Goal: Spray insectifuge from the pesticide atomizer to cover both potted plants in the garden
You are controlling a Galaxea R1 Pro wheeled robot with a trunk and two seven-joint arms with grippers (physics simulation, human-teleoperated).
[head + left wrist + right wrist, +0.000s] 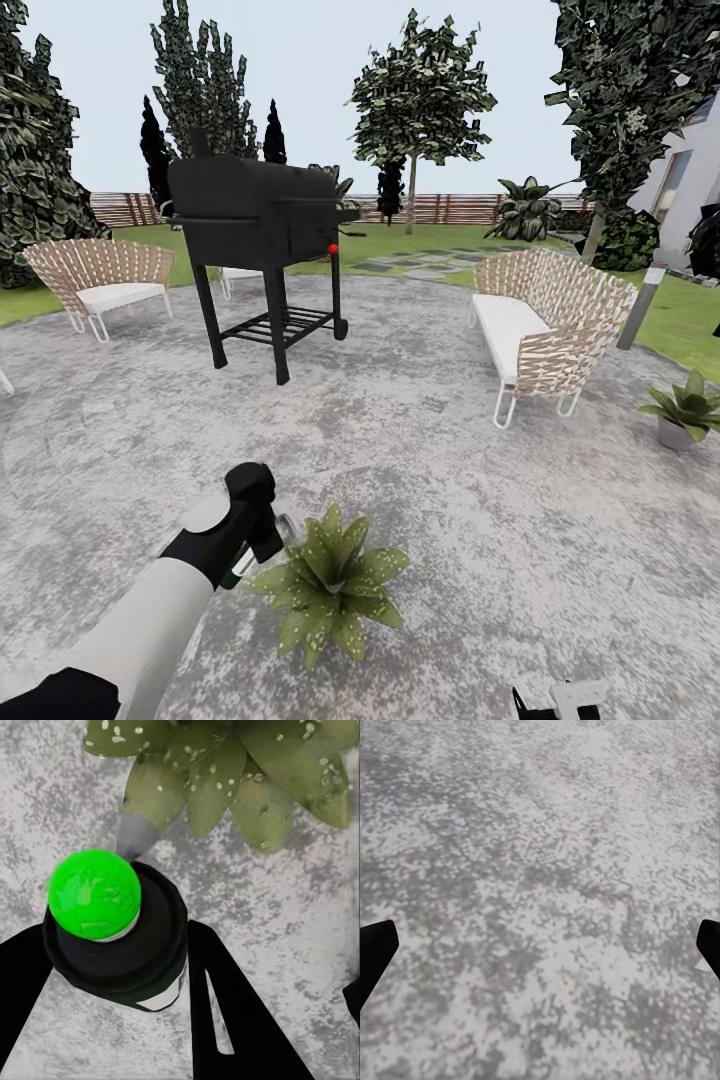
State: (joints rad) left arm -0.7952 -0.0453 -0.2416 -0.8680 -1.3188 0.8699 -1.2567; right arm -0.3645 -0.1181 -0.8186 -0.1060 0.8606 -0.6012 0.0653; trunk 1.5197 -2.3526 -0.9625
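A: Start nearest the robot. What is the left end effector point(112, 982) doing?

B: It is clamped on the pesticide atomizer point(120, 937), a dark finger on either side of the body. The bottle is held just beside the near potted plant point(330, 585), I'd judge so the spray lands on the leaves. White flecks already dot them.

A: Which way does the bottle point?

B: In the left wrist view we look down its long axis onto the green spot on the head; the grey nozzle juts sideways toward the plant's leaves. So the body runs along the fingers, and the spray direction is across, at the rosette.

A: And the right end effector point(540, 945)?

B: Spread wide, holding nothing, over bare patio point(450, 480) to the right of that plant.

A: Farther out?

B: The second potted plant point(685, 410) sits well beyond and right of the near plant, beside a woven sofa point(545, 325). A black grill point(262, 215) stands behind the near plant, and the fence point(440, 208) lies farthest.
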